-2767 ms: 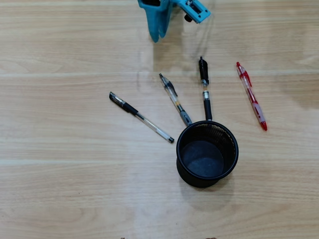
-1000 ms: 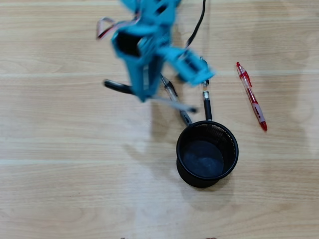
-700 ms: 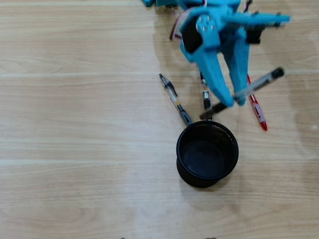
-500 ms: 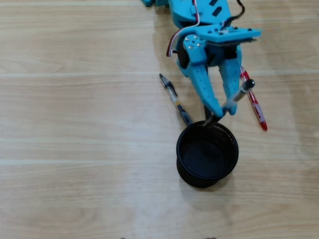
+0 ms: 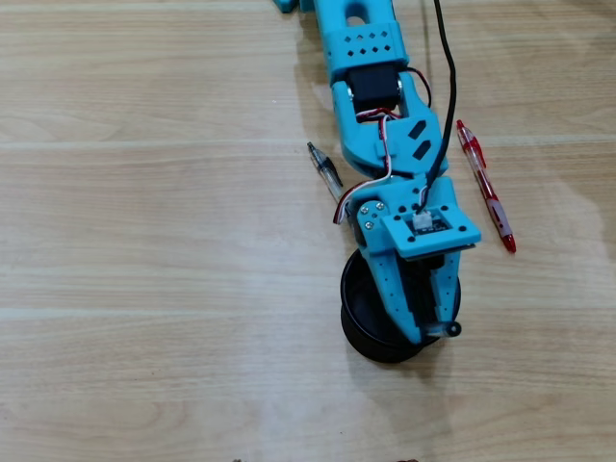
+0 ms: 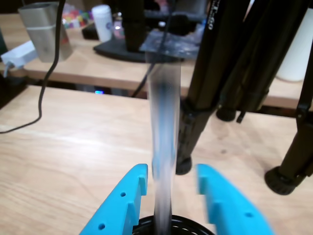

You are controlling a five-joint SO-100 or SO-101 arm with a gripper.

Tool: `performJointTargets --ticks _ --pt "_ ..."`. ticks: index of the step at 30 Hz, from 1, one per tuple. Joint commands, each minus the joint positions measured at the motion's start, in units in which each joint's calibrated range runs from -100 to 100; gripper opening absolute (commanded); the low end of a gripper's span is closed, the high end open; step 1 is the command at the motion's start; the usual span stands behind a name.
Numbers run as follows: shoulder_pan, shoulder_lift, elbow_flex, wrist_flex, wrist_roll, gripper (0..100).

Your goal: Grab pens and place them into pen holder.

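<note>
Gripper: the blue gripper (image 6: pixel 171 196) hangs over the pen holder (image 5: pixel 358 318); in the wrist view its two fingers (image 6: pixel 122 203) stand apart with a gap between them, and whether they grip or merely flank the pen cannot be told
Held pen: a clear-barrelled pen (image 6: pixel 165 142), blurred, stands upright between the fingers, its lower end at the holder's rim (image 6: pixel 146 226); overhead, a dark pen end (image 5: pixel 452 329) shows just by the fingertips
Pen holder: black mesh cup, mostly hidden under the arm (image 5: pixel 371 96) in the overhead view
Other pens: a clear pen (image 5: pixel 325 171) lies upper left of the holder, partly under the arm; a red pen (image 5: pixel 486 188) lies well to the right
Surface: pale wood-grain table (image 5: pixel 144 289)
Room: black tripod legs (image 6: pixel 215 63) behind; a second table (image 6: pixel 88 63) with a silver box (image 6: pixel 43 29) and a white bottle (image 6: pixel 102 22)
</note>
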Motion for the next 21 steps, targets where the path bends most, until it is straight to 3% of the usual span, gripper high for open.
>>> performJointTargets --ticks 1,7,10,13,15,17,21 --pt "0.50 -2.62 -0.44 -0.90 2.39 18" --pt "2.60 -19.27 8.97 2.19 10.81 19" --pt "5.10 -31.70 10.69 22.22 20.17 19" --pt "9.13 -41.42 11.33 56.51 27.70 19" --pt "11.31 -41.92 13.41 75.50 28.69 19" --pt "11.55 -39.47 17.03 81.69 28.69 19" --pt "7.36 -28.40 20.74 81.86 26.49 19"
